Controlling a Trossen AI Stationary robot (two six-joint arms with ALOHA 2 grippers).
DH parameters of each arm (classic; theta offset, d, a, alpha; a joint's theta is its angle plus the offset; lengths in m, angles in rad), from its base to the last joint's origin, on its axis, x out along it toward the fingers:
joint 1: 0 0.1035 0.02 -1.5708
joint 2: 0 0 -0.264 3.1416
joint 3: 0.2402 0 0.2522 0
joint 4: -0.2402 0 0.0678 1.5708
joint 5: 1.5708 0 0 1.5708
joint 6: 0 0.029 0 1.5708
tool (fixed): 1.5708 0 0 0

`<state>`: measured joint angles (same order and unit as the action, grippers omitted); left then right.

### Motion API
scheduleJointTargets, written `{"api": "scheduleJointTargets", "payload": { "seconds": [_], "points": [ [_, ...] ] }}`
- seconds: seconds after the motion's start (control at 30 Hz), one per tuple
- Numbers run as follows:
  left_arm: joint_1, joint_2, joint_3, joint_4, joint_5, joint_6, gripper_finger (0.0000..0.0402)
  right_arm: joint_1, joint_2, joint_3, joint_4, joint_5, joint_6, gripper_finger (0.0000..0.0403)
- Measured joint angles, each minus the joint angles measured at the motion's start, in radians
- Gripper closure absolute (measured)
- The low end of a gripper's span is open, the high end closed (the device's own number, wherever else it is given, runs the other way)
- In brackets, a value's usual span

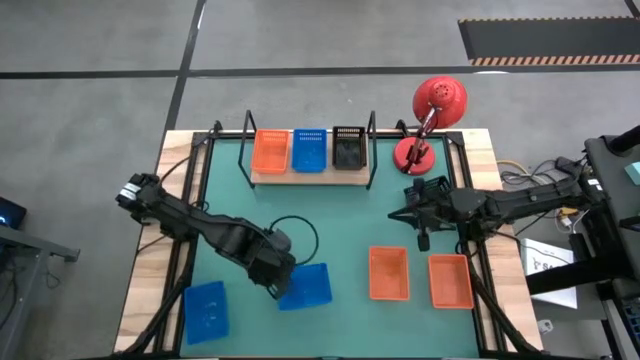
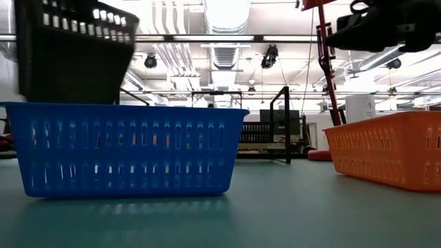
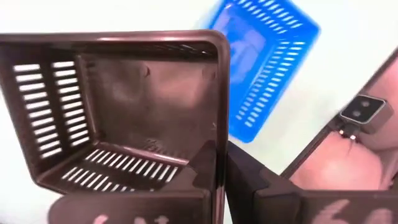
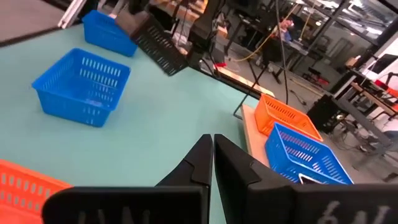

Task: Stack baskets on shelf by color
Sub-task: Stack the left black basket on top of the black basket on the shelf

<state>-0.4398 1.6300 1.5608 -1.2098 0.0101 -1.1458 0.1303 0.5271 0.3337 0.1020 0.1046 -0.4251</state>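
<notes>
A black basket (image 3: 118,118) is clamped by its rim between the closed fingers of the left gripper (image 3: 221,168) and is carried clear of the green mat (image 1: 340,220). A blue basket (image 1: 306,286) sits on the mat just beside that gripper, and a second blue basket (image 1: 206,308) lies farther out near the mat's corner. The right gripper (image 4: 211,155) is shut on nothing and is hung above the mat. Two orange baskets (image 1: 389,272) lie close beneath and beside it. Ahead of it the shelf (image 1: 310,178) is seen, holding one orange, one blue and one black basket side by side.
</notes>
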Motion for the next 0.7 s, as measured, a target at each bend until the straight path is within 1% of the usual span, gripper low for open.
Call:
{"api": "scheduleJointTargets", "payload": {
  "seconds": [0.1,0.2,0.37,0.43,0.6,0.7],
  "points": [
    [0.000,0.039,0.049,0.042,-0.005,0.091,0.0401,0.000,-0.056,-0.020,-0.006,0.000,0.022,0.0394],
    [0.010,0.089,0.125,0.049,-0.015,0.188,0.0401,0.000,-0.098,-0.025,-0.041,0.001,0.034,0.0394],
    [0.034,0.182,0.289,0.037,-0.037,0.364,0.0401,0.000,-0.142,-0.016,-0.104,0.001,0.034,0.0394],
    [0.042,0.220,0.369,0.000,-0.057,0.445,0.0401,0.000,-0.157,-0.016,-0.107,0.000,0.034,0.0394],
    [0.070,0.311,0.558,-0.135,-0.167,0.624,0.0401,0.000,-0.184,-0.016,-0.105,-0.033,0.021,0.0394],
    [0.096,0.342,0.635,-0.147,-0.238,0.766,0.0401,0.000,-0.195,-0.017,-0.105,-0.037,0.021,0.0394]
  ]
}}
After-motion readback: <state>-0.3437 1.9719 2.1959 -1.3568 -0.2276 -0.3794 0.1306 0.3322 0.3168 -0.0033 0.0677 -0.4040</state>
